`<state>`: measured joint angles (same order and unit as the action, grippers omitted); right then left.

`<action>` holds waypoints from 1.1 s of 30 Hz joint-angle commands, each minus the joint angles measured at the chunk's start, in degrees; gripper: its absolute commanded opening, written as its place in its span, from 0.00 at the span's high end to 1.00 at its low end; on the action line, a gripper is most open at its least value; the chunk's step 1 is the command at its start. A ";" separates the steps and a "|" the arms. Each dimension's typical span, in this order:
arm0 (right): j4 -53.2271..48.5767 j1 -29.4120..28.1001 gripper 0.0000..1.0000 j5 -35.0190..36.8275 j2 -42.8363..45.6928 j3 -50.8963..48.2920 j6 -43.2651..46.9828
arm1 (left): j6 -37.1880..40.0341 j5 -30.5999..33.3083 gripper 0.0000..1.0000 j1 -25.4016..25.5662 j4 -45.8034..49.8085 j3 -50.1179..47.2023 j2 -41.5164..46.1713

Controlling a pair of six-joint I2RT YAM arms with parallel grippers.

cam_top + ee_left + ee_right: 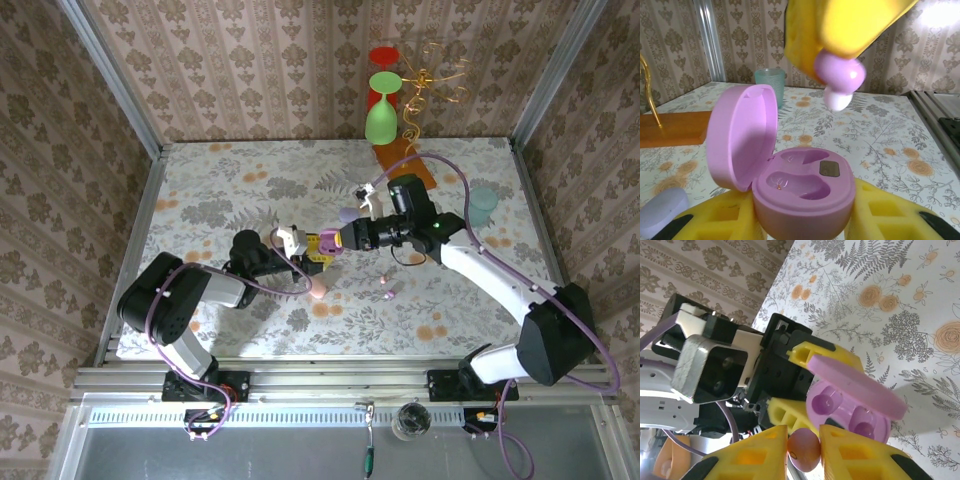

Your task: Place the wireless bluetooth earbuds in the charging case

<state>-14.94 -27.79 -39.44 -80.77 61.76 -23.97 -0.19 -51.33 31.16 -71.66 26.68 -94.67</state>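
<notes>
Left wrist view: our left gripper (802, 220) is closed around the open charging case (805, 192), its 2 wells empty. Our right gripper (804, 442) pinches 1 earbud (839, 75) just above the case, not touching. We judge nothing is seated yet.

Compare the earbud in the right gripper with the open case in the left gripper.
The earbud is a small nub; the charging case is far bigger. The case sits open, lid raised, both wells empty; the earbud is one solid piece, held apart from the case. Both are glossy pink-lilac.
</notes>
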 commanded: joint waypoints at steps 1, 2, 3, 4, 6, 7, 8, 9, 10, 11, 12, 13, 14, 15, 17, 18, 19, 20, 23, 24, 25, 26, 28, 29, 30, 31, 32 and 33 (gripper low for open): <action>-1.06 -0.25 0.76 -1.14 -1.67 1.04 1.65 | 0.19 -2.61 0.67 0.30 -1.94 1.36 0.95; -1.04 -0.25 0.76 -1.18 -1.73 1.02 1.77 | -0.04 -2.89 0.67 0.31 -1.99 1.49 0.94; -1.06 -0.25 0.76 -1.12 -1.81 0.97 1.94 | -0.15 -3.00 0.67 0.31 -1.99 1.54 1.05; -1.00 -0.25 0.76 -1.01 -1.82 0.85 2.14 | -0.29 -3.07 0.67 0.31 -2.05 1.60 1.12; -1.49 -0.25 0.76 -0.44 -2.06 0.82 2.81 | -0.33 -3.16 0.67 0.31 -1.98 1.62 1.33; -1.82 -0.26 0.76 -0.04 -2.26 0.74 3.12 | -0.35 -3.21 0.67 0.31 -1.95 1.56 1.55; -2.14 -0.25 0.76 0.19 -2.42 0.84 3.47 | -0.46 -3.23 0.67 0.31 -1.99 1.54 1.64; -2.32 -0.25 0.76 0.24 -2.62 0.92 3.62 | -0.63 -3.11 0.67 0.31 -1.98 1.54 1.77; -2.27 -0.25 0.76 0.24 -2.93 0.82 3.61 | -0.78 -2.94 0.67 0.26 -1.94 1.54 1.87; -2.43 -0.25 0.76 0.20 -3.14 0.90 3.70 | -0.87 -2.63 0.67 0.31 -2.01 1.54 2.03; -2.52 -0.25 0.76 0.15 -3.29 0.93 3.74 | -0.87 -2.32 0.67 0.23 -2.00 1.54 2.12; -2.55 -0.27 0.76 0.20 -3.39 0.87 4.00 | -0.81 -2.07 0.67 0.23 -1.99 1.46 2.26; -2.70 -0.27 0.76 0.24 -3.57 0.89 4.14 | -0.83 -1.88 0.67 0.22 -2.04 1.48 2.29; -2.81 -0.25 0.76 0.33 -3.67 0.97 4.21 | -0.81 -1.72 0.67 0.22 -1.97 1.52 2.35; -2.98 -0.25 0.76 0.42 -3.95 0.97 4.54 | -0.91 -1.82 0.67 0.22 -2.00 1.54 2.36; -3.14 -0.25 0.76 0.67 -4.04 0.92 4.73 | -0.88 -1.98 0.67 0.22 -1.99 1.54 2.39; -3.25 -0.25 0.76 0.98 -4.17 1.01 4.89 | -0.87 -2.31 0.67 0.22 -2.01 1.54 2.31; -3.34 -0.25 0.76 1.41 -4.24 1.06 5.13 | -0.89 -2.46 0.67 0.22 -2.02 1.54 2.46; -3.60 -0.25 0.75 2.09 -4.54 1.14 5.25 | -0.80 -2.55 0.67 0.22 -2.00 1.28 2.85; -3.74 -0.25 0.73 2.22 -4.64 1.30 5.24 | -0.85 -2.55 0.67 0.22 -2.04 1.27 2.88; -3.84 -0.25 0.68 2.26 -4.59 1.43 5.03 | -0.91 -2.57 0.67 0.22 -2.00 1.21 2.90; -3.71 -0.26 0.64 2.35 -4.42 1.45 4.86 | -0.87 -2.55 0.67 0.12 -2.00 1.19 2.92; -3.76 -0.25 0.57 2.48 -3.64 1.53 4.81 | -0.88 -2.52 0.67 -0.03 -1.98 1.18 2.77; -3.86 -0.27 0.54 2.83 -3.01 1.44 5.00 | -0.87 -2.46 0.67 -0.13 -2.02 1.18 2.74; -3.89 -0.25 0.50 3.04 -2.49 1.44 5.14 | -0.87 -2.36 0.67 -0.13 -1.98 1.18 2.61; -3.95 -0.11 0.46 3.39 -1.66 1.08 5.31 | -0.88 -2.37 0.67 -0.22 -1.99 1.10 2.58; -3.87 0.10 0.44 3.60 -0.78 0.60 5.47 | -0.87 -2.26 0.67 -0.35 -2.00 1.06 2.51; -3.53 0.27 0.42 3.71 0.18 0.08 5.57 | -0.89 -2.04 0.67 -0.41 -2.01 0.93 2.56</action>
<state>-17.04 -27.92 -37.85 -83.74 62.04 -19.29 -0.38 -52.42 31.05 -71.07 26.79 -93.49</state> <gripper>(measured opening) 0.570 0.369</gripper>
